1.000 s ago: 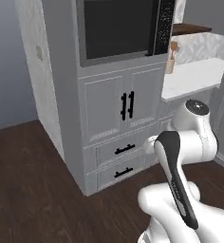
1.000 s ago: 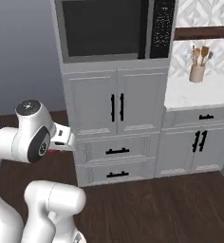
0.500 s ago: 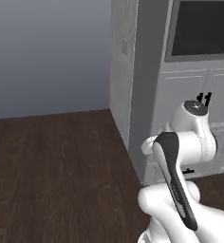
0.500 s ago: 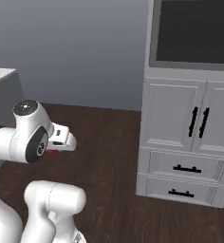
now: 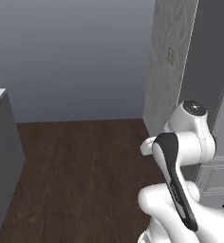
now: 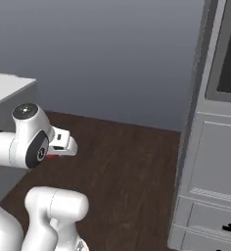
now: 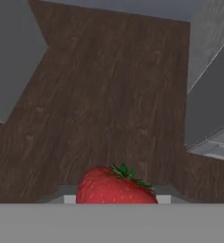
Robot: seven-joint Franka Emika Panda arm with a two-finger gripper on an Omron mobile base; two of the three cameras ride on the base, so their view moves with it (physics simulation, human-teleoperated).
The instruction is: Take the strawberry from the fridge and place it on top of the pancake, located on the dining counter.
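Low in the hand view, the strawberry (image 7: 116, 186) sits between the tips of the hand (image 7: 116, 199), over dark wood floor (image 7: 104, 95). As I judge it, the danger is losing the berry in transit: it is tiny and round, so a jolt or swing while the base turns could roll it out, onto the floor. From the right base view a red speck shows under the hand (image 6: 56, 149). The hand's fingers are well apart, gripping the strawberry, touching nothing else.

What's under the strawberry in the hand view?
Dark wood floor lies below the strawberry, with grey cabinet sides at both edges. The berry's lower half and the gripper's hold on it are hidden.
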